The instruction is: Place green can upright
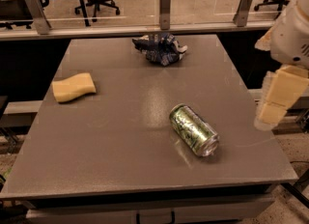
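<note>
The green can (194, 130) lies on its side on the grey table (120, 136), right of centre and towards the front, with one silver end facing the front right. My gripper (268, 118) hangs at the right edge of the view, beyond the table's right edge, to the right of the can and apart from it. Its cream-coloured fingers point down and nothing shows in them.
A yellow sponge (73, 87) lies at the table's left. A crumpled blue-and-white foil bag (160, 48) lies at the back centre. A low glass barrier with metal posts (165, 7) runs behind the table. Office chairs stand beyond it.
</note>
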`<state>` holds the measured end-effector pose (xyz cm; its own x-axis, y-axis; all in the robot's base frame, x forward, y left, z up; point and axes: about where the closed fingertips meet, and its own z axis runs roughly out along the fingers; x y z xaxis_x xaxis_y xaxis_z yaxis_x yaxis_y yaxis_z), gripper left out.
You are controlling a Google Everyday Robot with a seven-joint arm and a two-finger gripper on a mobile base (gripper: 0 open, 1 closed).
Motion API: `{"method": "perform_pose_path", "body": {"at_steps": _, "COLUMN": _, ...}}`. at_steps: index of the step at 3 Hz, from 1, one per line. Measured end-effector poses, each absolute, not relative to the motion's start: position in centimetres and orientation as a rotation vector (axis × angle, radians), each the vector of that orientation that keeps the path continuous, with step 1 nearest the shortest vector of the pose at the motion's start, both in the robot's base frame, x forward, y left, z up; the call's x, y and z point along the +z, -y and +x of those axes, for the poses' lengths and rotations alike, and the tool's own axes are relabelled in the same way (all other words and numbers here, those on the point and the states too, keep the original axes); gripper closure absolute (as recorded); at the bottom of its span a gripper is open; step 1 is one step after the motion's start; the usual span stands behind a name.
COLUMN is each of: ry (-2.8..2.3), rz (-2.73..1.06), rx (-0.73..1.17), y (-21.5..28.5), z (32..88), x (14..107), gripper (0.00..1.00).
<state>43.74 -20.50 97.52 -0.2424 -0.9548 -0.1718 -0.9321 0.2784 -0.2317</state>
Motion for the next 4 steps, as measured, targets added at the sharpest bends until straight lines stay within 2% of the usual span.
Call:
{"method": "perform_pose_path", "body": {"at_steps": 1, "ry": -2.437, "rz": -1.71, "rx": -0.14, "y": 17.4, "z": 43.9, "x": 95.8, "gripper": 0.0}}
{"method": "perform_pose_path", "body": {"at_steps": 4, "ry": -2.742, "rz": -1.397, "rx": -0.097, "y": 12.2, "z": 44.5, "x": 91.9, "gripper": 0.0}}
